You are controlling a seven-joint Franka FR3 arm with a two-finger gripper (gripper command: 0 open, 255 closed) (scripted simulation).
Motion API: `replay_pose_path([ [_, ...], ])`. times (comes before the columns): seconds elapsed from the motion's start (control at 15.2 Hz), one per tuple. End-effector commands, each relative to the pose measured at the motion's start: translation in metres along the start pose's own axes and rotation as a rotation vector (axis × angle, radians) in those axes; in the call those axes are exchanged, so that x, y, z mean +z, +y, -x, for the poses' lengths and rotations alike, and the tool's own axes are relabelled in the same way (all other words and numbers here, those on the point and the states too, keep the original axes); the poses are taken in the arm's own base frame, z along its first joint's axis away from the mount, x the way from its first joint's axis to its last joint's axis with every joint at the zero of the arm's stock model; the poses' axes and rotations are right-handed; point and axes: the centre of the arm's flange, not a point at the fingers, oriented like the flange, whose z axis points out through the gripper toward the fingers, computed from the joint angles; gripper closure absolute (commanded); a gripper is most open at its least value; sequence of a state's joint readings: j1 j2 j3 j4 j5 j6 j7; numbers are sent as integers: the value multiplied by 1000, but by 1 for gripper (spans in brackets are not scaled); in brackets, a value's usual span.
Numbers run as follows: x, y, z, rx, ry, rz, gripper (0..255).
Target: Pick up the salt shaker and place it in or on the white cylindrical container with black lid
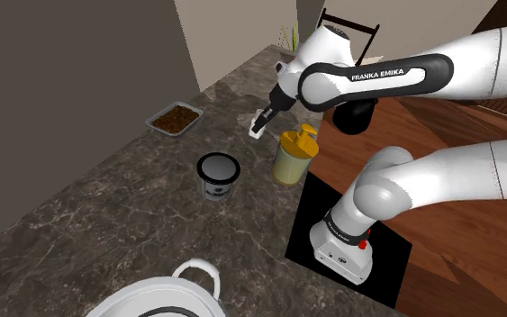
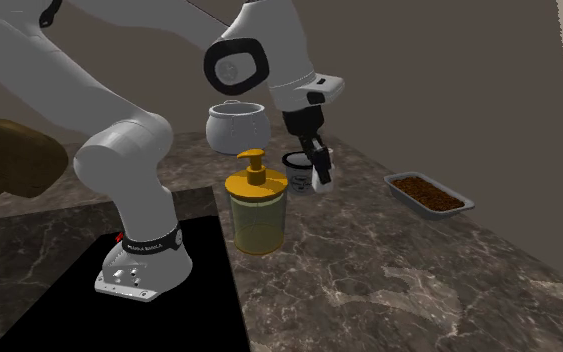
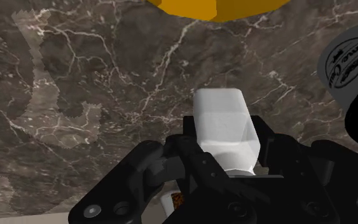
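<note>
Over the dark marble counter (image 1: 80,225), in the shoulder view, the all-black gripper (image 1: 262,121) is clamped on a small white squarish salt shaker (image 1: 258,131). The shaker hangs tilted and looks to be well clear of the stone. Just beside it, toward the black box stand (image 1: 310,216), is a translucent yellow soap dispenser with an orange pump (image 1: 293,158). The white cylindrical container with a black lid (image 1: 218,176) stands upright nearer this view's bottom, apart from the salt shaker. A grey rectangular tray of brown crumbs (image 1: 175,119) lies toward the view's left. A large white pot (image 1: 166,297) sits at the bottom edge.

In the second exterior view the gripper (image 2: 318,165) points downward with the salt shaker (image 2: 321,177) pinched at its tip above the counter (image 2: 389,280). The container (image 2: 295,160) shows partly behind it. The soap dispenser (image 2: 257,205) stands in front, the pot (image 2: 236,125) behind, and the tray (image 2: 427,193) off to this view's right.

In the wrist view the two fingers of the gripper (image 3: 225,153) press both sides of the salt shaker (image 3: 225,127), with marble (image 3: 75,95) beyond it. The orange pump of the dispenser (image 3: 215,6) lies ahead of the gripper. The container (image 3: 343,63) lies off to one side, not touching the shaker.
</note>
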State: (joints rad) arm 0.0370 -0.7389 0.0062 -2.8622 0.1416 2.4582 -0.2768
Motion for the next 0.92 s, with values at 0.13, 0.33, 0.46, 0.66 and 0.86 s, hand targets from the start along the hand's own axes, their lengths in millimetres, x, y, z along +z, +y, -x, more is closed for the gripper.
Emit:
replay_pose_path([
  [0.13,-20,-1,-6,0,-1,0,255],
  [0.33,-35,-1,-12,0,-1,0,255],
  [0.46,-45,-1,-15,0,-1,0,255],
  [0.66,-57,-2,-20,0,-1,0,255],
  [0.86,-54,-41,-21,0,-1,0,255],
])
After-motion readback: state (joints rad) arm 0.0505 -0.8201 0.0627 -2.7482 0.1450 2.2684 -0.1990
